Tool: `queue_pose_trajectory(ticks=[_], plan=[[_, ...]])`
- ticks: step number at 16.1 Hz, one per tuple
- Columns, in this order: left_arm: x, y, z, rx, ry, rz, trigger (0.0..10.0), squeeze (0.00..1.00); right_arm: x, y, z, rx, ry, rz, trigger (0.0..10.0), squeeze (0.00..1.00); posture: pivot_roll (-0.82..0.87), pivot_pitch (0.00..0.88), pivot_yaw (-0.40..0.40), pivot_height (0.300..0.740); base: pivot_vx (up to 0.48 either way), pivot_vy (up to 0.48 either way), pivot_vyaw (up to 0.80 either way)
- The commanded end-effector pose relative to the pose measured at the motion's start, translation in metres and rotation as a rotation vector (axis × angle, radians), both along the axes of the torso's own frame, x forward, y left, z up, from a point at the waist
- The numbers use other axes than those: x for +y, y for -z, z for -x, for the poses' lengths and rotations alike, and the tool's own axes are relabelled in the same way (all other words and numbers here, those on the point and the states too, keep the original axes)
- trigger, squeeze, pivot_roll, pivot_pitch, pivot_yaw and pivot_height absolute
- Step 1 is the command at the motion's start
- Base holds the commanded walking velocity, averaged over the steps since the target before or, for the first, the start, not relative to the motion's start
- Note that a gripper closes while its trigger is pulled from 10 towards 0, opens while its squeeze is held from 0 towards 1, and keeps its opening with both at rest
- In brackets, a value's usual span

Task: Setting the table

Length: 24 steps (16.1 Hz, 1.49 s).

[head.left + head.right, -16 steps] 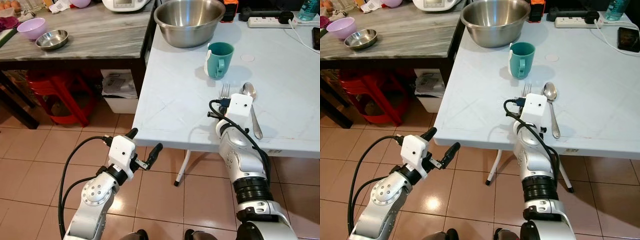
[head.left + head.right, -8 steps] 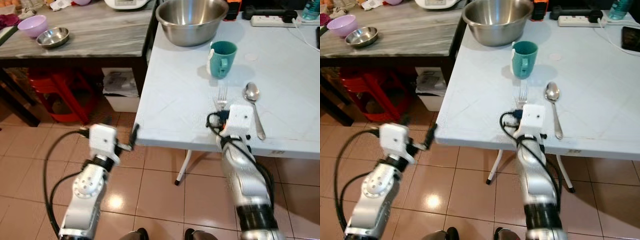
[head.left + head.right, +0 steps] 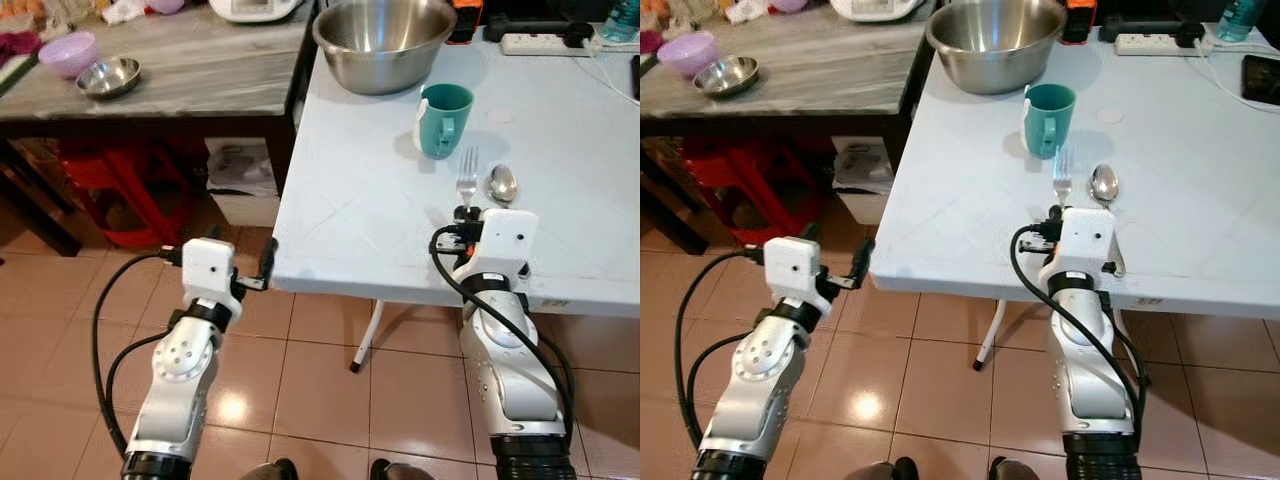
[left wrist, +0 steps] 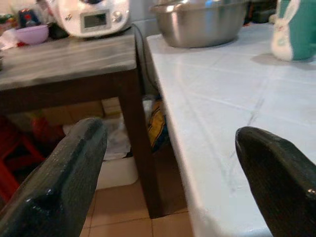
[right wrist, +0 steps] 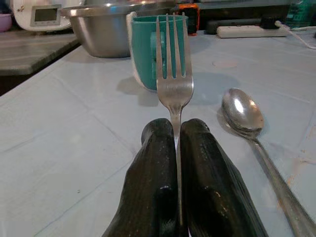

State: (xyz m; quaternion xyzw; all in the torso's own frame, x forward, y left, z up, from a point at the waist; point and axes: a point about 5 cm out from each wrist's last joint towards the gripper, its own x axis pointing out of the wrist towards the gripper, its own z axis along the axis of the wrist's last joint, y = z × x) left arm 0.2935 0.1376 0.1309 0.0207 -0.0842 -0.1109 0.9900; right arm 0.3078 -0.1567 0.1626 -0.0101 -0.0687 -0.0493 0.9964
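Observation:
My right gripper [image 5: 177, 129] is shut on the handle of a steel fork [image 5: 174, 74], over the front part of the white table [image 3: 350, 200]. The fork [image 3: 467, 172] points away from me toward a teal mug [image 3: 441, 118]. A steel spoon [image 3: 501, 184] lies just to the fork's right, bowl end toward the mug. Behind the mug stands a large steel mixing bowl [image 3: 383, 40]. My left gripper [image 4: 170, 138] is open and holds nothing, level with the table's front left corner.
A grey wooden side table [image 3: 200, 70] on the left carries a purple bowl [image 3: 68, 52], a small steel dish [image 3: 108, 76] and a white cooker [image 3: 255, 8]. Red stools [image 3: 130, 180] and a white box [image 3: 240, 185] sit beneath. A power strip [image 3: 540, 43] lies at the back.
My right gripper has shifted right with the fork, which now sits close beside the spoon. My left arm has swung left and up toward the table's front corner.

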Motion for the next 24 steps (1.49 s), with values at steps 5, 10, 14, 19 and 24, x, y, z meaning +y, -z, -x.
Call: queue_pose_trajectory(ticks=[5, 10, 14, 19, 24], plan=[[-0.001, 0.004, -0.002, 0.02, 0.007, 0.019, 10.0, 0.0, 0.006, 0.0, 0.001, -0.014, -0.013, 0.001, 10.0, 0.0, -0.1, 0.089, 0.109, 0.74, 0.0, 0.2, -0.76], [-0.004, 0.006, -0.002, 0.022, 0.017, 0.024, 10.0, 0.0, 0.007, -0.002, -0.002, -0.02, -0.02, 0.003, 10.0, 0.0, -0.1, 0.084, 0.105, 0.74, 0.0, 0.372, -0.31], [-0.006, 0.007, -0.003, 0.025, 0.014, 0.025, 10.0, 0.0, 0.01, -0.003, -0.005, -0.029, -0.031, 0.009, 10.0, 0.0, -0.1, 0.079, 0.103, 0.74, 0.0, 0.408, 0.0], [-0.005, 0.015, -0.002, 0.046, 0.007, 0.016, 10.0, 0.0, 0.015, -0.003, -0.007, -0.046, -0.042, 0.019, 10.0, 0.0, -0.1, 0.073, 0.111, 0.74, 0.0, 0.42, 0.0], [-0.005, 0.019, -0.001, 0.058, 0.008, 0.009, 10.0, 0.0, 0.013, -0.001, -0.005, -0.046, -0.033, 0.044, 10.0, 0.0, -0.1, 0.075, 0.113, 0.74, 0.0, 0.432, 0.0]])
